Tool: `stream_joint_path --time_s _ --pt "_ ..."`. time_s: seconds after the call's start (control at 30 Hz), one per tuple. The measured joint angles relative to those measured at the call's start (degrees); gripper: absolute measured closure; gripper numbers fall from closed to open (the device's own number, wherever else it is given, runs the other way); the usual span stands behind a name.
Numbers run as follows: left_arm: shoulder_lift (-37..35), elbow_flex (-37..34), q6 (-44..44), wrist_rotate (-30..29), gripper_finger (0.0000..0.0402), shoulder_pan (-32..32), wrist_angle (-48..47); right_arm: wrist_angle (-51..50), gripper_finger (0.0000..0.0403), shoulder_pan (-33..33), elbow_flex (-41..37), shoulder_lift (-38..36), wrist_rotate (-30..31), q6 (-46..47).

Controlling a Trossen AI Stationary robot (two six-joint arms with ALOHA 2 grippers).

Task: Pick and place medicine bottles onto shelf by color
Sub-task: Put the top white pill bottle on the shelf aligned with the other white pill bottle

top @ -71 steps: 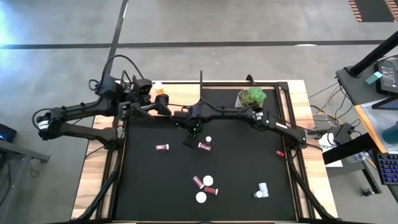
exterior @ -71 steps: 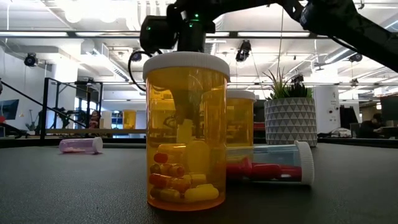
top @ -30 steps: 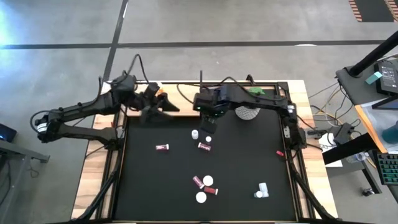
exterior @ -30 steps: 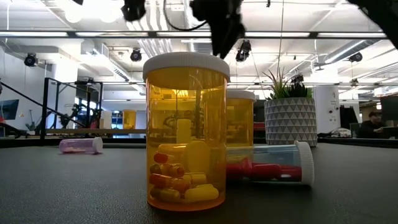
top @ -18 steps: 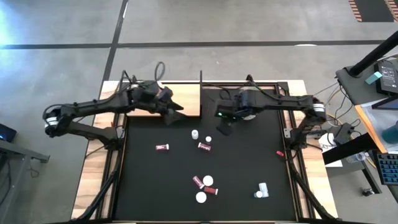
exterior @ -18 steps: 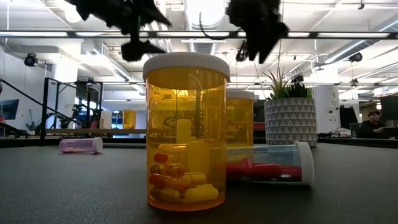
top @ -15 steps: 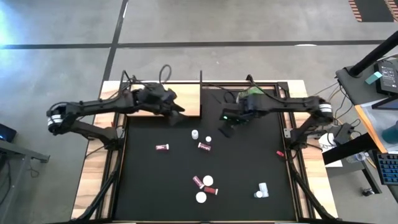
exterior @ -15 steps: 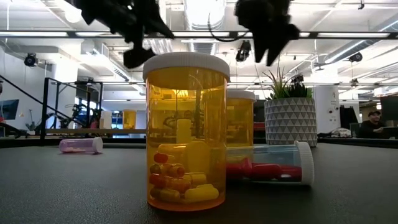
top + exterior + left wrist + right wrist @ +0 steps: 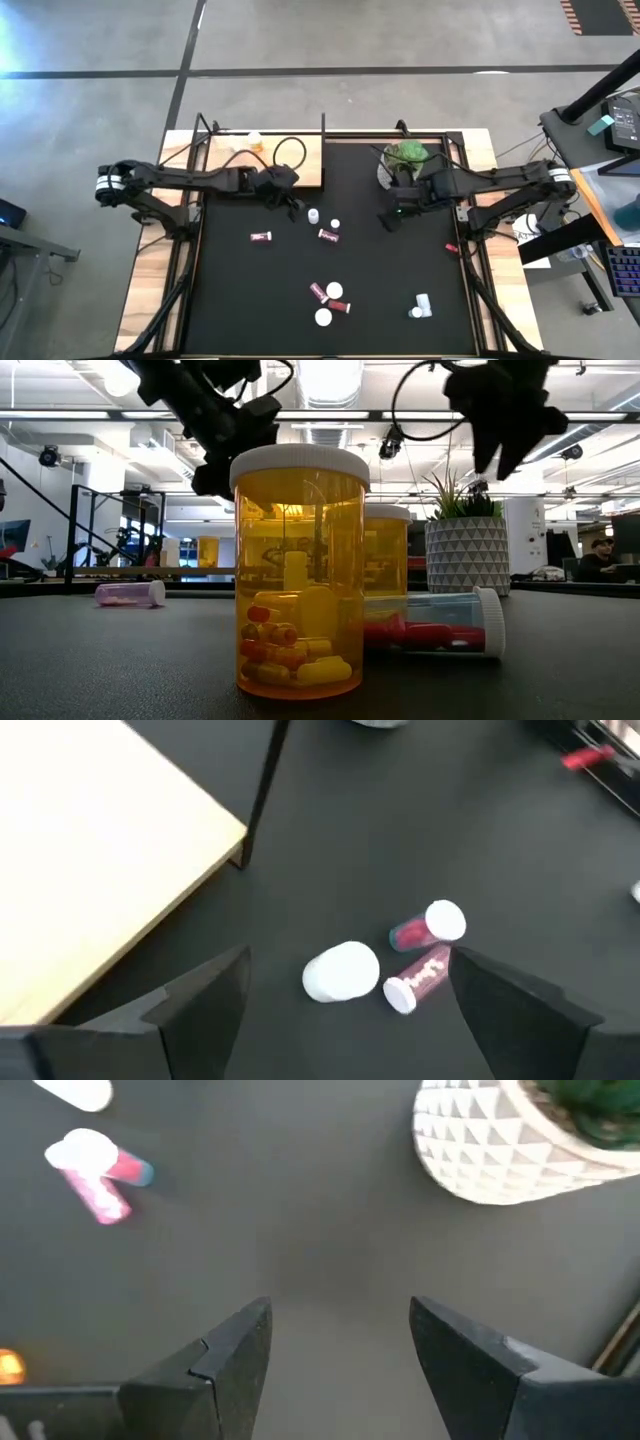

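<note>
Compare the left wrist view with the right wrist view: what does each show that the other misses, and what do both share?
Only the left wrist view shows the shelf, with a white-capped bottle upright near its corner, framed by the open left pincer. Only the right wrist view shows the plant in the white pot, beyond the open right pincer. Both show the black mat and what looks like the same pair of red bottles, touching each other.

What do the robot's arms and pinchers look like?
Both arms are thin, dark and jointed, with looping black cables. The left arm has a white band near its base; so does the right arm, with a small green light. Each gripper's jaws are two flat black wedges.
</note>
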Motion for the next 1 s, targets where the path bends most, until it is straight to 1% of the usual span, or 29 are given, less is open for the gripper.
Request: stream_joint_path --time_s 0.13,0.23,0.43,0.63,0.83,1.0 --pt "1.24 0.34 -6.31 -8.73 0.0079 -2.76 0.02 0.16 0.0174 -0.02 -3.26 -2.65 2.21 -2.5" --pt "2.53 0.36 -12.15 -11.76 0.0079 -3.96 0.1 0.39 0.0174 -0.02 -5.49 -4.76 2.49 -3.86" --pt "8.19 0.68 -20.08 -12.45 0.0079 -6.24 1.55 1.64 0.0174 -0.02 -9.94 -9.28 2.51 -7.25" --pt "13.93 3.54 -23.52 -12.44 0.0079 -7.52 1.57 1.61 0.0174 -0.04 -13.25 -13.48 2.53 -8.02" --pt "18.24 6.93 -23.56 -12.91 0.0079 -8.04 1.06 1.64 0.0174 -0.04 -14.99 -16.73 2.53 -8.08" --pt "20.93 8.53 -23.57 -13.28 0.008 -8.2 -0.76 1.6 0.0174 -0.04 -15.18 -17.98 2.51 -8.1"
